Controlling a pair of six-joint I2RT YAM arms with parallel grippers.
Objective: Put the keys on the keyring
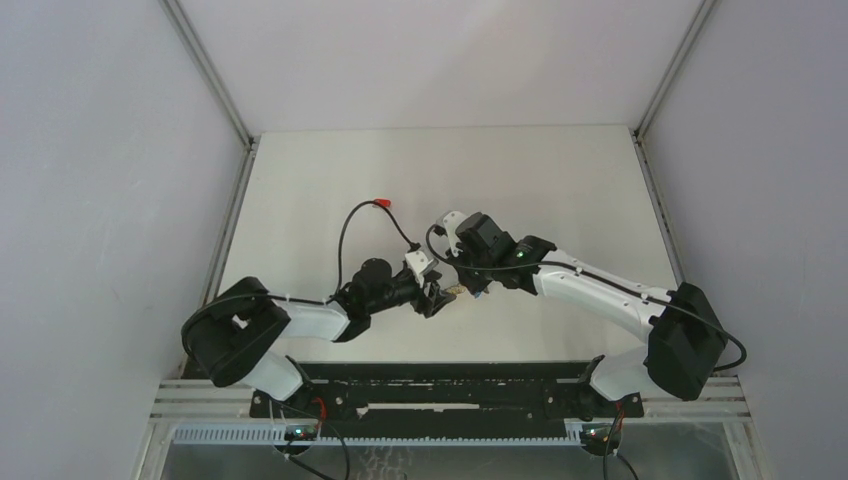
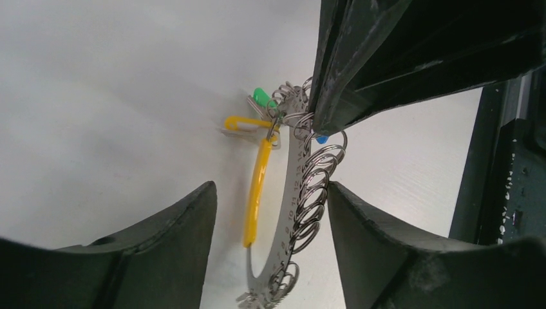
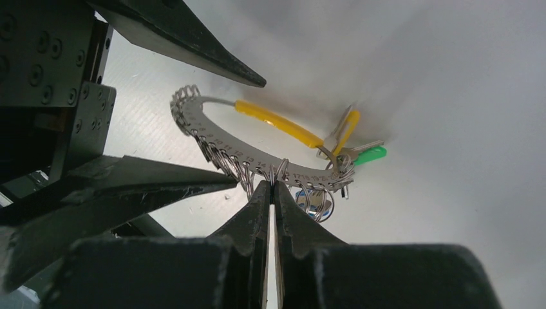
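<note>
Holding gripper: right gripper (image 3: pixel 270 188) clenched on the keyring (image 3: pixel 222 147), pinching its numbered metal arc among the small rings
Free gripper: left gripper (image 2: pixel 270 193) released, fingers spread either side of the arc; contact cannot be told
Keyring place: centre of the top view, between both grippers, white table (image 1: pixel 500 170) behind it
Keys: green key (image 3: pixel 370 154) and yellow key (image 3: pixel 348 125) bunched at one end of the arc; blue key (image 2: pixel 322 138) mostly hidden by rings
Yellow sleeve (image 3: pixel 277 122): on the wire closing the arc
</note>
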